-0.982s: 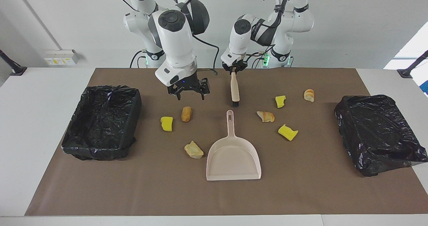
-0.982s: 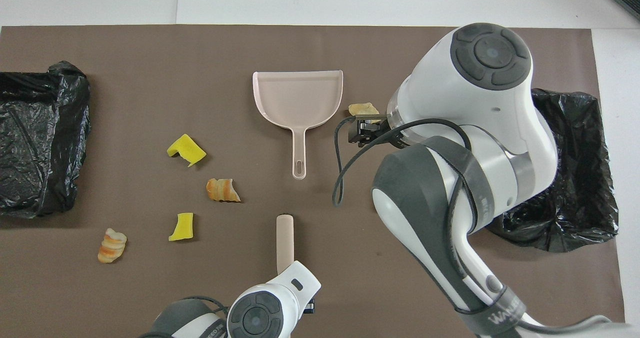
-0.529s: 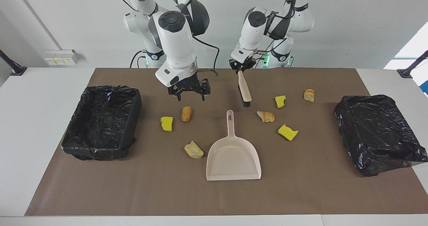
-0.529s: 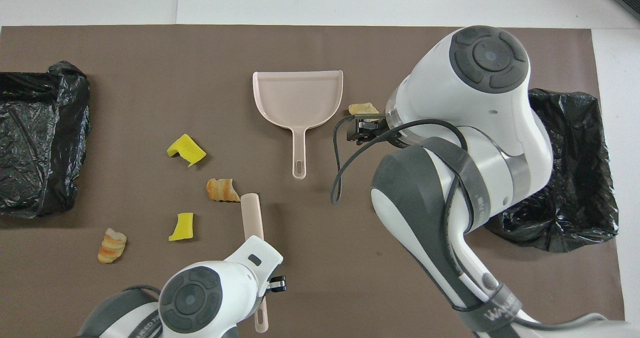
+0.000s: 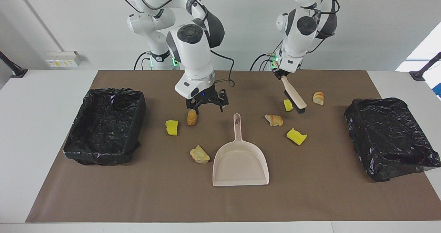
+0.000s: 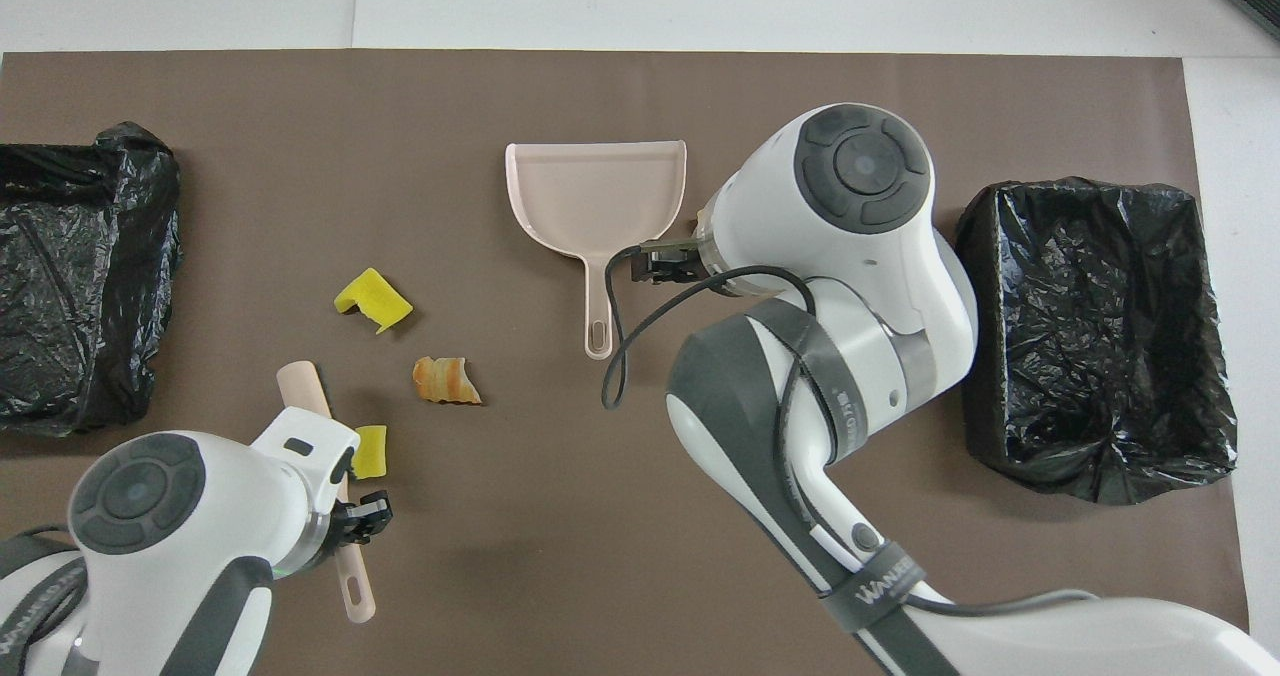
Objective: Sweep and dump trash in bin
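Bins [image 5: 103,126] lined with black bags flank a brown mat as two robot arms set up a sweep. Nearest that first bin, at the right arm's end, lie a yellow sponge chunk [image 5: 172,127], a brown roll [image 5: 191,118] and a pale bread lump [image 5: 199,154]. Over the roll hangs the right gripper [image 5: 206,104], its fingers spread wide and holding nothing; it has drifted toward the dustpan [image 5: 240,164], whose handle points at the robots, and a grab of that handle looks likely next. Past the dustpan sit a striped pastry [image 5: 274,120], a second sponge chunk [image 5: 296,136] and a third [image 5: 288,104]. Clamped tight on the brush [image 5: 294,97], the left gripper [image 5: 278,72] has swung it within the last second from above the dustpan handle out to this cluster; the bristles now stand low beside the third chunk, with a small pastry [image 5: 318,98] just outside. No scrap is in the pan yet. The second bin [image 5: 389,136] waits at the left arm's end.
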Action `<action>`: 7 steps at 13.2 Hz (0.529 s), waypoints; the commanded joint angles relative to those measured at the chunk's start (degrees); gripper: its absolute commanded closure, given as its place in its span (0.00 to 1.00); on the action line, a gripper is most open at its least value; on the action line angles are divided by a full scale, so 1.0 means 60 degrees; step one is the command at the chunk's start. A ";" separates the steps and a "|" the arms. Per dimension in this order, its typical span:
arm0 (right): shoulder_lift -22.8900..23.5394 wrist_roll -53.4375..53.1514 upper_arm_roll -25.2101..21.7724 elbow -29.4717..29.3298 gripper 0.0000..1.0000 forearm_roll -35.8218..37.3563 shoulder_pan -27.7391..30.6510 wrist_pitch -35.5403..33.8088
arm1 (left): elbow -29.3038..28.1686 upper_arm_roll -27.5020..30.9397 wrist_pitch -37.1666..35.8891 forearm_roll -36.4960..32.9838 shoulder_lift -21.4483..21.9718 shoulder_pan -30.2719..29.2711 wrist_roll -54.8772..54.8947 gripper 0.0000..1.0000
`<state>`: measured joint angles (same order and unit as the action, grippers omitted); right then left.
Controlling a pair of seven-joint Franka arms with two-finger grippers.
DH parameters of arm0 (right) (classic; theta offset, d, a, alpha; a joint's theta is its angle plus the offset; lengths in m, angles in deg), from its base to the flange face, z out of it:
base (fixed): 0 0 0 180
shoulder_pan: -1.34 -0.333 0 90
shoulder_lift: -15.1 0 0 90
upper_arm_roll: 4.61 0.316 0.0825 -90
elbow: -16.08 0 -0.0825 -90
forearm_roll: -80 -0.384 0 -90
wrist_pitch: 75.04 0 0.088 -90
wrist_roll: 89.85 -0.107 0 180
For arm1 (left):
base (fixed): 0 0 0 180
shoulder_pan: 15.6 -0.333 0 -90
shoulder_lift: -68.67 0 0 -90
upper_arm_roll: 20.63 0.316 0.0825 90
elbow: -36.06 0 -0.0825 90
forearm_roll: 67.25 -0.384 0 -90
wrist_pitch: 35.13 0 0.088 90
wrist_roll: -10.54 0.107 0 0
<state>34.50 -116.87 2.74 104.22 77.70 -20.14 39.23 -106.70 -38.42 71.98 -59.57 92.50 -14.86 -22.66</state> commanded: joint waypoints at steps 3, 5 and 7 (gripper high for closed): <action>0.1775 -0.2097 -0.0082 -0.0672 0.00 0.1139 -0.1091 0.1430 | -0.0331 0.0898 -0.0025 -0.1528 0.0174 -0.0912 0.0040 1.00; 0.2055 -0.2790 -0.0053 -0.0672 0.00 0.1758 -0.1371 0.1594 | -0.0391 0.0914 0.0005 -0.2185 -0.0058 -0.1731 0.0214 1.00; 0.2216 -0.2821 -0.0082 -0.0672 0.00 0.1833 -0.1503 0.1623 | -0.0653 0.0957 0.0106 -0.2262 -0.0351 -0.2159 0.0464 1.00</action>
<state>46.68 -132.62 2.47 102.11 87.15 -29.05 49.17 -108.88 -32.53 71.98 -71.77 91.59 -25.52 -20.96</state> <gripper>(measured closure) 0.000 0.740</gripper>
